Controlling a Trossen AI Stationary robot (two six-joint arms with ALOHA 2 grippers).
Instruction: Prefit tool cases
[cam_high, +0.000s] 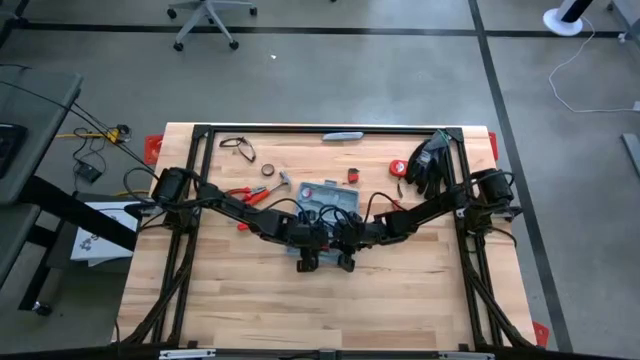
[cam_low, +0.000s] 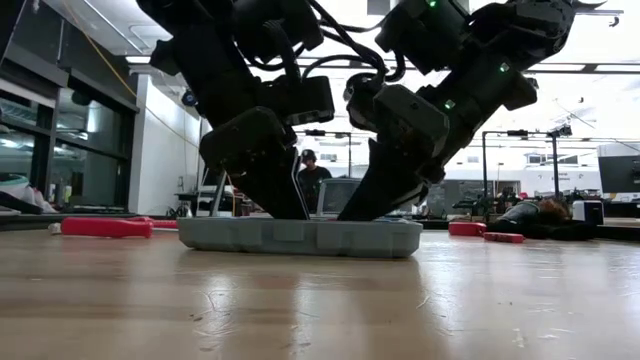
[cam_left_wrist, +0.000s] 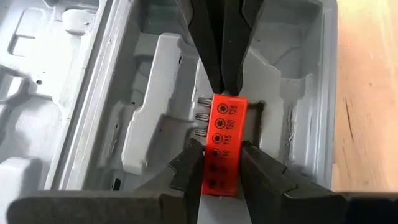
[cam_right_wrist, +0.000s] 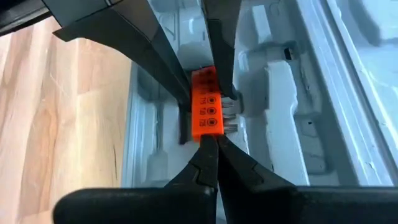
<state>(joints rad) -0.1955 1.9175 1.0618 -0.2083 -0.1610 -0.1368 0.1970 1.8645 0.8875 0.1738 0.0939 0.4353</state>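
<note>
The blue-grey tool case (cam_high: 328, 198) lies open on the table, its moulded inside up; in the low view it shows as a flat tray (cam_low: 300, 238). An orange bit holder (cam_left_wrist: 225, 134) lies in a recess near the case's near edge, its metal bits sticking out sideways. My left gripper (cam_left_wrist: 221, 152) is closing on the holder. My right gripper (cam_right_wrist: 209, 142), shut, meets the holder's other end from the opposite side. In the high view both hands (cam_high: 330, 235) cover the spot. My left gripper has the orange holder's two long sides (cam_left_wrist: 214, 177) between its two fingers, at the end nearest that arm. The fingers slant down from the table's left and lie along the holder. The holder lies in the case's recess. My right gripper touches the holder's end (cam_right_wrist: 208, 129) with the tips of its shut fingers (cam_right_wrist: 208, 152). They slant down from the table's right, in line with the holder. Whether they press on it I cannot tell.
Red-handled tools (cam_high: 245, 195) and a hammer (cam_high: 280, 180) lie left of the case. A slim grey-blue bar (cam_high: 343, 135) and glasses (cam_high: 237, 148) lie at the far edge, a black glove (cam_high: 425, 165) far right. Bare wood (cam_high: 320, 310) fills the near half.
</note>
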